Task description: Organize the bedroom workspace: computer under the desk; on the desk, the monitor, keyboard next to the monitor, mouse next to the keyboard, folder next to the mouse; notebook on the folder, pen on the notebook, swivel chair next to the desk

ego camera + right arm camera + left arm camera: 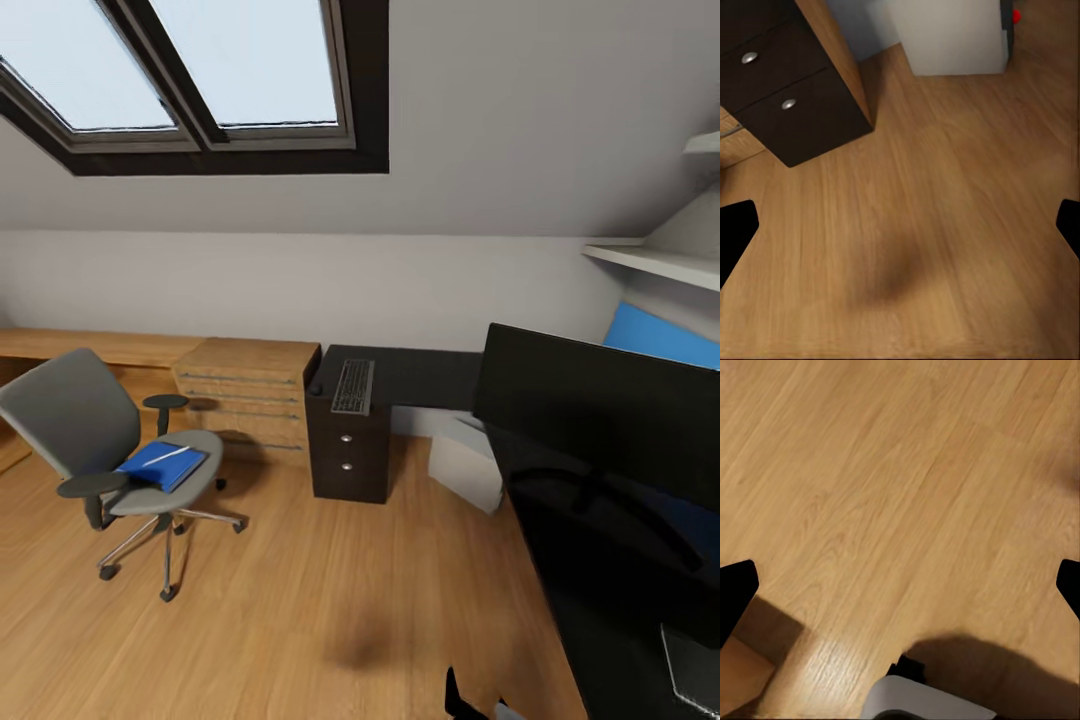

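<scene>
The grey swivel chair [95, 430] stands on the floor at the left, away from the desk [425, 375]. On its seat lies the blue folder [160, 466] with the thin white pen [167, 455] across it. The keyboard [353, 386] rests on the desk's far black wing. The wide black monitor [600, 420] stands on the near wing at the right. Under the desk sits the pale computer [466, 466] [945, 34]. The mouse lies just left of the keyboard. Both the left gripper [900, 589] and the right gripper [900, 225] hang open over bare floor, holding nothing.
A black drawer unit [348, 455] [787, 97] holds up the desk's far end, with a light-wood cabinet [250, 395] to its left. A flat grey thing [695, 668] lies on the desk's near right corner. Open wood floor [330, 590] spreads between chair and desk.
</scene>
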`<state>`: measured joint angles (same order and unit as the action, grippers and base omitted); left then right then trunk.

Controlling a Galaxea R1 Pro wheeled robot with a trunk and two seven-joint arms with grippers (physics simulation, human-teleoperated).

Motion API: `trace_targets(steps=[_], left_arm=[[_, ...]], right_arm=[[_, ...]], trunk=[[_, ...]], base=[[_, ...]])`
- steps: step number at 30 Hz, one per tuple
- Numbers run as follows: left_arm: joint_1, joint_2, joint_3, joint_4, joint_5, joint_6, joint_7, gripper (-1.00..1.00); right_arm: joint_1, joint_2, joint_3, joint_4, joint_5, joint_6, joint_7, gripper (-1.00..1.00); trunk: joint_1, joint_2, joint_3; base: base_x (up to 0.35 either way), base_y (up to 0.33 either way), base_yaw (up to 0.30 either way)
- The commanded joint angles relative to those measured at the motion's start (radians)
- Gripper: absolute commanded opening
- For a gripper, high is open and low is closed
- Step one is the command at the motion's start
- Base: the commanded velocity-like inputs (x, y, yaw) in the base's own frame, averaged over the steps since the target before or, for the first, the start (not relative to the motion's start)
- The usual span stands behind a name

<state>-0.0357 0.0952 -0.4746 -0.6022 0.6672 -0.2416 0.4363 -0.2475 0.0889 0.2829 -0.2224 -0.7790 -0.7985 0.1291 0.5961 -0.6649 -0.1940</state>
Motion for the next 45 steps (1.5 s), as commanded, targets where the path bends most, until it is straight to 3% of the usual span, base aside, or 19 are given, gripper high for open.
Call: trace_targets(steps=[1,21,29,32,34,35,38,39,41,42,45], left_arm=[[-0.001,0.001,-0.008,-0.001,0.01,-0.006,0.007,1.0],[-0.001,0.001,-0.008,-0.001,0.01,-0.005,0.007,1.0],[-0.001,0.001,-0.009,-0.001,0.01,-0.005,0.007,1.0],[-0.001,0.001,-0.009,-0.001,0.009,-0.003,0.009,1.0],[-0.001,0.001,-0.009,-0.001,0.009,-0.003,0.009,1.0],[-0.001,0.001,-0.009,-0.001,0.009,-0.003,0.008,1.0],[-0.001,0.001,-0.009,0.0,0.009,-0.004,0.008,1.0],[-0.001,0.001,-0.009,0.003,0.009,-0.005,0.008,1.0],[-0.001,0.001,-0.01,0.011,0.009,-0.007,0.008,1.0],[-0.001,0.001,-0.011,0.022,0.009,-0.008,0.007,1.0],[-0.001,0.0,-0.013,0.042,0.009,-0.01,0.007,1.0]], right_arm=[[-0.001,0.0,0.002,0.002,-0.011,-0.004,0.009,1.0],[-0.003,0.0,0.004,-0.026,-0.003,-0.006,0.01,1.0],[-0.018,-0.006,0.002,-0.183,0.002,0.003,-0.006,1.0],[-0.039,-0.01,0.001,-0.274,0.029,0.034,-0.072,1.0],[-0.05,-0.015,0.001,-0.321,0.057,0.072,-0.126,1.0],[-0.06,-0.023,0.001,-0.372,0.095,0.122,-0.187,1.0],[-0.074,-0.036,0.0,-0.459,0.164,0.219,-0.279,1.0],[-0.081,-0.044,-0.001,-0.522,0.208,0.298,-0.335,1.0],[-0.085,-0.05,-0.004,-0.591,0.244,0.387,-0.383,1.0],[-0.089,-0.056,-0.008,-0.664,0.267,0.489,-0.426,1.0],[-0.092,-0.071,-0.023,-0.76,0.288,0.662,-0.487,1.0]], trunk=[[-0.004,0.006,0.002],[-0.081,0.146,0.064],[-0.112,0.202,0.089],[-0.123,0.223,0.099],[-0.127,0.23,0.102],[-0.127,0.23,0.102],[-0.127,0.23,0.102],[-0.127,0.23,0.102],[-0.127,0.23,0.102],[-0.127,0.23,0.102],[-0.127,0.23,0.102]], base=[[-0.343,0.0,0.0],[-0.343,0.0,0.0],[-0.339,0.0,0.0],[-0.202,0.0,0.0],[-0.105,0.0,0.0],[-0.06,0.0,0.0],[-0.039,0.0,0.0],[-0.02,0.0,0.0],[-0.014,0.0,0.0],[-0.008,0.0,0.0],[-0.005,0.0,0.0]])
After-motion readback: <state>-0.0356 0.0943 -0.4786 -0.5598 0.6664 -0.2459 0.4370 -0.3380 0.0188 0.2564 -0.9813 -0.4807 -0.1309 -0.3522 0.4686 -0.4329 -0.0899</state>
